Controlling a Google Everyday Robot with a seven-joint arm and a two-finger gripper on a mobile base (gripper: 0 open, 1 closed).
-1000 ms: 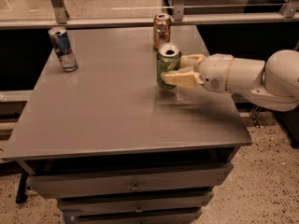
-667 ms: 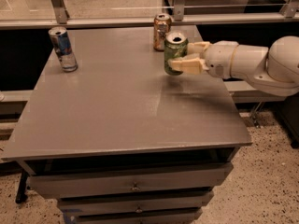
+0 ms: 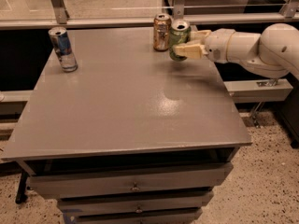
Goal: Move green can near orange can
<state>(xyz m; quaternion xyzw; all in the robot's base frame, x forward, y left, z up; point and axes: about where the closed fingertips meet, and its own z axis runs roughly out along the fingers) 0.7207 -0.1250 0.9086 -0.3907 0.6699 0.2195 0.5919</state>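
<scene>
Upright green can [image 3: 179, 34] in the pinch of the pincer [image 3: 181, 42], just beside orange can [image 3: 161, 31].

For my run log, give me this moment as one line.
phase: placing | gripper: shut on green can, far side of table | green can: upright, beside orange can | release: not yet
</scene>
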